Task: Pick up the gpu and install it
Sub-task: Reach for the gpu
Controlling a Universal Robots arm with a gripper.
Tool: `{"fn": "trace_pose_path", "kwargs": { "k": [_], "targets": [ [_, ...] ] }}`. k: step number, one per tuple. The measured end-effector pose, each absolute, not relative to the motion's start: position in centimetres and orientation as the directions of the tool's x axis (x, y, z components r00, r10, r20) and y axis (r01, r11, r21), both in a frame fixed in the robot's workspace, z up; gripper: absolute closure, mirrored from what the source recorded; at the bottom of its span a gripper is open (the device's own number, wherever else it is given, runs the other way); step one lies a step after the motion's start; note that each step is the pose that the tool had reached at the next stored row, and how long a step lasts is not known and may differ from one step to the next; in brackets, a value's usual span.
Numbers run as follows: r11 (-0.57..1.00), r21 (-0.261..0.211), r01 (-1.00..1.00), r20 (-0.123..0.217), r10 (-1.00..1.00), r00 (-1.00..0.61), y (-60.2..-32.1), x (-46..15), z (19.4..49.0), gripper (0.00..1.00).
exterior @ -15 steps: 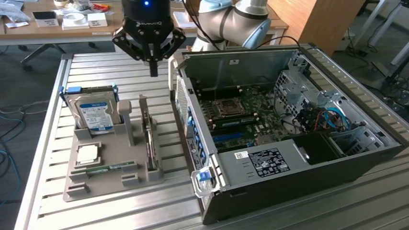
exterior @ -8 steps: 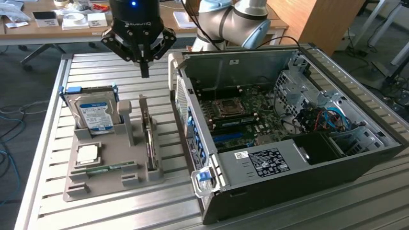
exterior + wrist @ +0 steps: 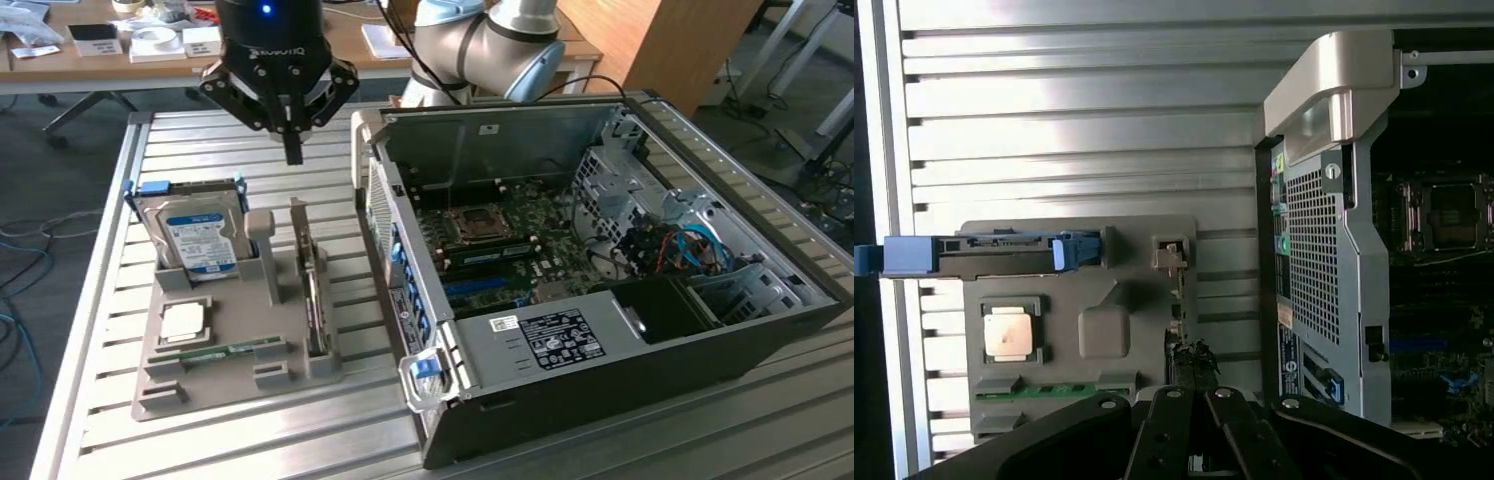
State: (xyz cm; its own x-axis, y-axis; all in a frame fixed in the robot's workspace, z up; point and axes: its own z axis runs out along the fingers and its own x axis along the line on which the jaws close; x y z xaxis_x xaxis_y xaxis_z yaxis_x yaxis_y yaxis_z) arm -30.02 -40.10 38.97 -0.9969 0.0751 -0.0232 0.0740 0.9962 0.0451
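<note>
The gpu point(image 3: 312, 285) stands on edge in a slot of the grey parts holder point(image 3: 234, 300), on the side nearest the open computer case point(image 3: 601, 270). My gripper point(image 3: 294, 155) hangs well above the table, over the gpu's side of the holder, with its fingers shut together and nothing between them. In the wrist view the gpu point(image 3: 1176, 330) appears edge-on, its silver bracket end toward the far side of the holder point(image 3: 1104, 330). My gripper point(image 3: 1189, 400) sits just short of it in that view.
The holder also carries a blue-labelled hard drive point(image 3: 200, 235), a processor chip point(image 3: 183, 320) and a narrow memory stick point(image 3: 220, 352). The case lies on its side with the motherboard point(image 3: 494, 250) exposed. A ribbed metal table point(image 3: 200, 150) holds everything.
</note>
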Motion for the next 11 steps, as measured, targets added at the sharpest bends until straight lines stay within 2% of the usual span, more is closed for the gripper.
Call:
{"fn": "trace_pose_path", "kwargs": {
  "k": [11],
  "targets": [
    [0.996, 0.045, 0.074, -0.023, 0.075, -0.997, -42.5, -30.5, 39.0, 0.89]
  ]
}}
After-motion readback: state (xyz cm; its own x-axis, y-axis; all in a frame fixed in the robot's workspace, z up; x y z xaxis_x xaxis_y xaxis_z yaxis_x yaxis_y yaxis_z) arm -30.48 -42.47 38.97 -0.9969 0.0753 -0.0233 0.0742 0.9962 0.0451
